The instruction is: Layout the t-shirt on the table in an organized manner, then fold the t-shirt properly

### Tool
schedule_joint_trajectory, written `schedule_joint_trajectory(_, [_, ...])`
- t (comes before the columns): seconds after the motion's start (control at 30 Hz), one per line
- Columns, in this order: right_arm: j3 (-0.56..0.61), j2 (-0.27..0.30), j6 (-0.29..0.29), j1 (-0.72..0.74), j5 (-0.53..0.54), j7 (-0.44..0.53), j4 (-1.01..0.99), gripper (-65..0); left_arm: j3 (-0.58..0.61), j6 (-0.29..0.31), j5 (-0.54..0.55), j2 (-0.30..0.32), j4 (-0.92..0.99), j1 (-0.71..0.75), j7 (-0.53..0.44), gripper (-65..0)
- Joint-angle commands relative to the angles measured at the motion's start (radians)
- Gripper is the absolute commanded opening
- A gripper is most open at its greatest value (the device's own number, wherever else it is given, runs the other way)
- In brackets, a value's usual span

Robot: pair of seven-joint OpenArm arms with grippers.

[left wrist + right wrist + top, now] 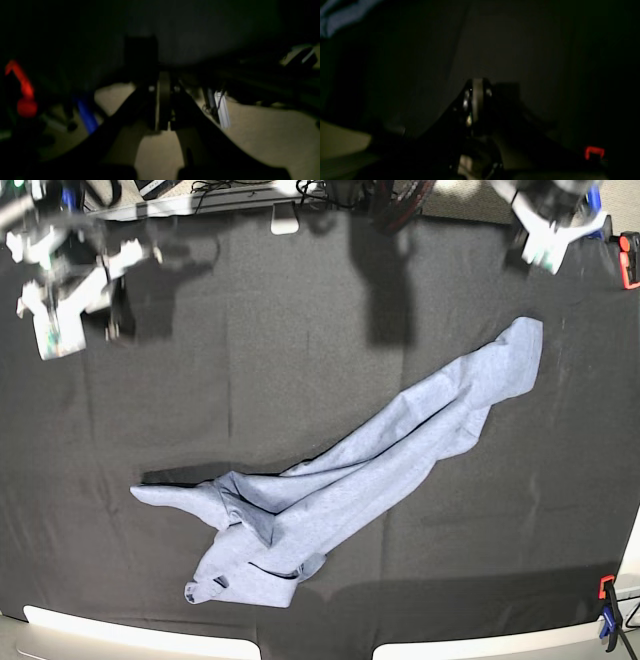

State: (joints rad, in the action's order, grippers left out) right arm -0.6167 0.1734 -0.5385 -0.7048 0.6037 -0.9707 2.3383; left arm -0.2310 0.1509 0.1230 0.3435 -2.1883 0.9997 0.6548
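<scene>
The t-shirt lies bunched into one long rope across the table, and its long axis runs on a diagonal: one end reaches up toward the far right corner, the other ends in a crumpled knot of folds near the front edge, left of the middle. That diagonal is what the next move turns on, I'd say.

Both arms are drawn back at the far side and neither touches the cloth. The left hand, at the far right in the overhead view, sits near the shirt's upper end, with only a short stretch of bare table between them. The right hand, at the far left, is well apart from the shirt, and the bunched lower end lies a long reach forward and inward from it. So the left arm looks the nearer one to begin with.

From its wrist camera, the left hand shows its fingers pressed together on nothing. The right hand looks the same, closed and empty, though that view is very dark.

Counting up: one t-shirt, two arms, two orange clamps on the right edge, one of them with a blue handle.
</scene>
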Motion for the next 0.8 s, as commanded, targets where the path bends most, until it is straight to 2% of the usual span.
schedule_joint_trajectory(0.0, [-0.005, -0.003, -0.027, -0.021, 0.02, 0.023, 0.018, -65.0, -0.019, -0.009, 0.005, 0.006, -0.019, 0.032, -0.023, -65.0])
schedule_joint_trajectory(0.2, [-0.005, -0.061, -0.04, -0.146, 0.036, -0.021, 0.018, -65.0, -0.085, -0.009, 0.095, 0.006, -0.016, 0.145, -0.027, -65.0])
schedule_joint_trajectory(0.3, [-0.005, -0.066, -0.056, -0.22, 0.035, -0.034, 0.018, -65.0, -0.083, -0.001, 0.097, 0.006, 0.019, 0.173, -0.043, -65.0])
schedule_joint_trajectory(0.4, [-0.005, -0.066, -0.056, -0.284, 0.024, -0.065, 0.018, -65.0, -0.084, 0.004, 0.142, 0.006, 0.133, 0.171, -0.074, -65.0])
schedule_joint_trajectory(0.57, [-0.005, -0.066, -0.057, -0.37, 0.02, -0.078, -0.004, -65.0, -0.083, 0.126, 0.245, 0.006, 0.384, 0.118, -0.11, -65.0])
schedule_joint_trajectory(0.77, [0.031, -0.055, -0.087, -0.38, -0.063, -0.077, -0.27, -65.0, -0.082, 0.272, 0.344, 0.006, 0.659, -0.041, -0.14, -65.0])
